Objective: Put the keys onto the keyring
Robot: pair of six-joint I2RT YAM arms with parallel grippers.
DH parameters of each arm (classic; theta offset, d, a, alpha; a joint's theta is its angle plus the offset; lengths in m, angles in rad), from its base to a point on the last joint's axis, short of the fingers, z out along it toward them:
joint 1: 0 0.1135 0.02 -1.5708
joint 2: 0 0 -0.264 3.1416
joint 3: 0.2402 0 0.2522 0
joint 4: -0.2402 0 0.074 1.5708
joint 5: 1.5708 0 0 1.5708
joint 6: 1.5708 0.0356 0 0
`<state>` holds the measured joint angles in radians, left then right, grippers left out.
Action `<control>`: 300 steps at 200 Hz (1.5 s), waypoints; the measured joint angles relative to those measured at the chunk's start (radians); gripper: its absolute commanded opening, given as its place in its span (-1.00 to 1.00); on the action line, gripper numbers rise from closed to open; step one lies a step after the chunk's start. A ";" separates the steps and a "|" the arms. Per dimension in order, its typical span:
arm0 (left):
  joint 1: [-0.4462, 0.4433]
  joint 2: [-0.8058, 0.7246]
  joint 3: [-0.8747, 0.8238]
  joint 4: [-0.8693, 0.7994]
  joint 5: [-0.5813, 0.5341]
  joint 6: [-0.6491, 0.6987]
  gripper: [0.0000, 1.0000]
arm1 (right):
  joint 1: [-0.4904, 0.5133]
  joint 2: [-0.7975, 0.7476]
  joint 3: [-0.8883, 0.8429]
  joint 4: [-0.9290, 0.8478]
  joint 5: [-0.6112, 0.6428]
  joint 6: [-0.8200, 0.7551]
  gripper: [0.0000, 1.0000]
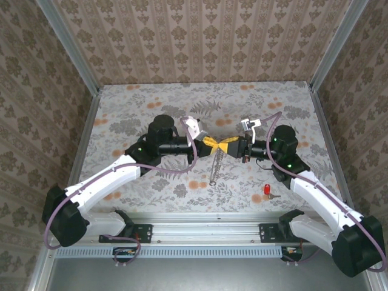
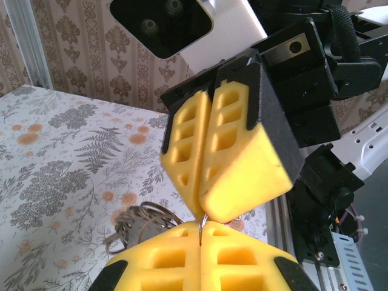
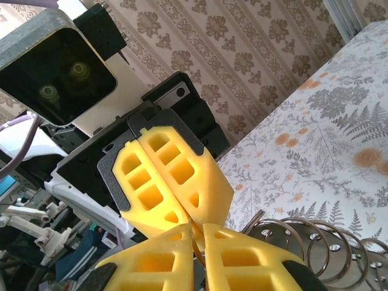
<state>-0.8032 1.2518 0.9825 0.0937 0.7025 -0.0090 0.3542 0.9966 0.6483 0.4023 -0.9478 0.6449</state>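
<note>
Above the middle of the table my two grippers meet tip to tip. The left gripper [image 1: 213, 144] is shut on a thin wire of the keyring [image 1: 215, 162], and the right gripper [image 1: 228, 146] is closing on the same ring from the other side. The chain hangs from the fingers down toward the table. In the left wrist view my left gripper [image 2: 202, 233] pinches the silvery wire, with the keyring's dark band [image 2: 134, 225] to its left. In the right wrist view my right gripper [image 3: 199, 235] is closing around the wire, with the keyring's coils [image 3: 315, 242] at the right. The red-headed key [image 1: 267, 190] lies on the table, near right.
The floral tabletop [image 1: 151, 109] is boxed in by patterned walls on three sides. A metal rail [image 1: 206, 231] with both arm bases runs along the near edge. The key lies close to the right arm's forearm [image 1: 315, 194].
</note>
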 measured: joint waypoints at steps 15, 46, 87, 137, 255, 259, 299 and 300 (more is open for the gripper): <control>0.001 0.005 0.003 0.000 0.001 -0.006 -1.00 | 0.000 -0.003 0.000 0.000 0.000 -0.003 -1.00; 0.001 0.012 0.009 -0.001 0.001 -0.024 -1.00 | 0.000 -0.003 -0.001 0.000 0.013 -0.006 -1.00; 0.000 0.011 0.027 -0.003 -0.067 -0.072 -0.36 | 0.000 -0.003 -0.001 0.021 0.048 -0.005 -1.00; 0.028 -0.073 0.031 0.036 -0.253 -0.206 -0.09 | 0.000 -0.002 -0.010 0.029 0.085 0.021 -1.00; 0.045 -0.052 0.012 0.100 -0.254 -0.430 -0.28 | 0.000 -0.003 0.044 0.194 0.158 0.112 -1.00; 0.044 -0.047 0.012 0.103 -0.249 -0.436 -0.29 | 0.000 -0.003 0.048 0.200 0.161 0.116 -1.00; 0.026 -0.026 0.012 0.171 -0.207 -0.472 -0.32 | 0.000 0.006 0.067 0.245 0.185 0.128 -1.00; 0.025 -0.026 0.012 0.172 -0.207 -0.472 -0.32 | 0.000 0.006 0.067 0.246 0.186 0.128 -1.00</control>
<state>-0.7784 1.2263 0.9943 0.2661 0.4957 -0.4812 0.3538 1.0031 0.7155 0.6483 -0.7620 0.7727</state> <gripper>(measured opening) 0.342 0.063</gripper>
